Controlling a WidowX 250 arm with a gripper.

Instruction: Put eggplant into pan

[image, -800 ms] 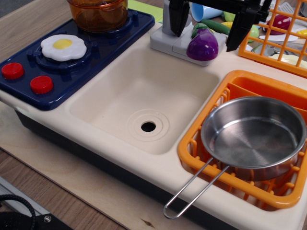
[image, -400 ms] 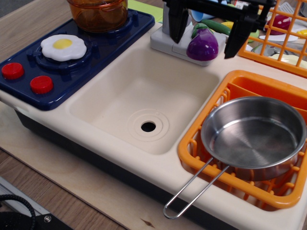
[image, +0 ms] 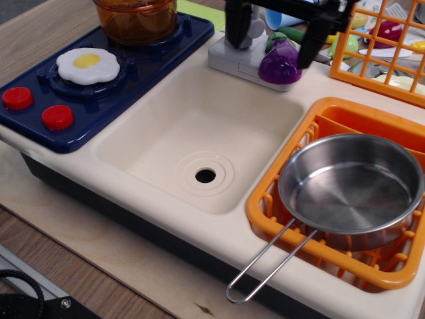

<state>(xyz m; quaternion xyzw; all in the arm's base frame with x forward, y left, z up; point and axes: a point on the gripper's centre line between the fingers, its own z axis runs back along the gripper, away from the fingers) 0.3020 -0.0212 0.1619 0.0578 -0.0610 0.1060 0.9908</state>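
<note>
The purple eggplant (image: 279, 64) with a green cap lies on the grey faucet base (image: 232, 63) at the back of the sink. My black gripper (image: 273, 41) hangs over it, open, with one finger (image: 237, 26) to the eggplant's left and the other to its right; neither finger clearly touches it. The steel pan (image: 352, 191) sits in the orange dish rack (image: 265, 212) at the right, its wire handle (image: 265, 262) reaching toward the front edge. The pan holds nothing.
A cream sink basin (image: 199, 139) lies in the middle. A blue stove (image: 73, 86) at left carries a fried egg (image: 87, 65), two red knobs and an amber pot (image: 136, 20). An upright orange grid with toys behind it stands at back right, and a green cucumber (image: 297, 36) behind the eggplant.
The gripper has moved left and slightly up, and its fingers have drawn closer together around the eggplant. The eggplant and pan have not moved.
</note>
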